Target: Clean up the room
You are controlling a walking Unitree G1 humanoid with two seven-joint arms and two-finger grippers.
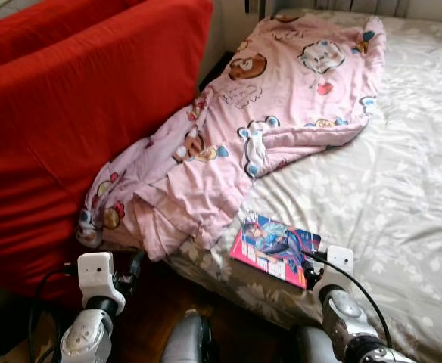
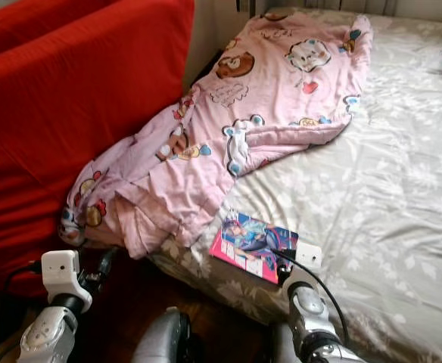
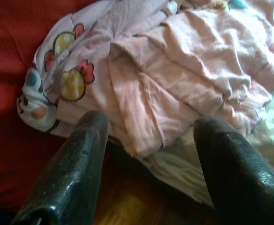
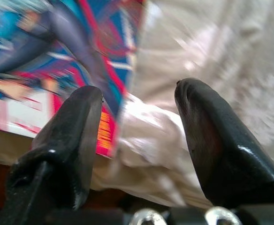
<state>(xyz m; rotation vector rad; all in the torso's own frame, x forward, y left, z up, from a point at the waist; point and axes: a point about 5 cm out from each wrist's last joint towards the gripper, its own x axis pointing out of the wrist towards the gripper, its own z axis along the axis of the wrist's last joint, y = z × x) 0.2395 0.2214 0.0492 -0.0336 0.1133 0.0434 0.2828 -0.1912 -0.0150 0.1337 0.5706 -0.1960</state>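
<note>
Now: right gripper (image 4: 139,101) spread wide at corner of comic book (image 1: 275,248).
Book lies flat near bed (image 1: 403,189) edge. Left gripper (image 3: 148,136), also parted, faces pink blanket (image 1: 228,144) draped beside red sofa (image 1: 62,113).

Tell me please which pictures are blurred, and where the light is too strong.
Right wrist view: the comic book is smeared by motion blur beyond the open right claw. Head views: sharp, but the bedsheet is washed out at the right. Left wrist view: slightly soft.

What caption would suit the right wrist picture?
Open right gripper poised at the corner of a colourful comic book lying on the floral bedsheet.
</note>
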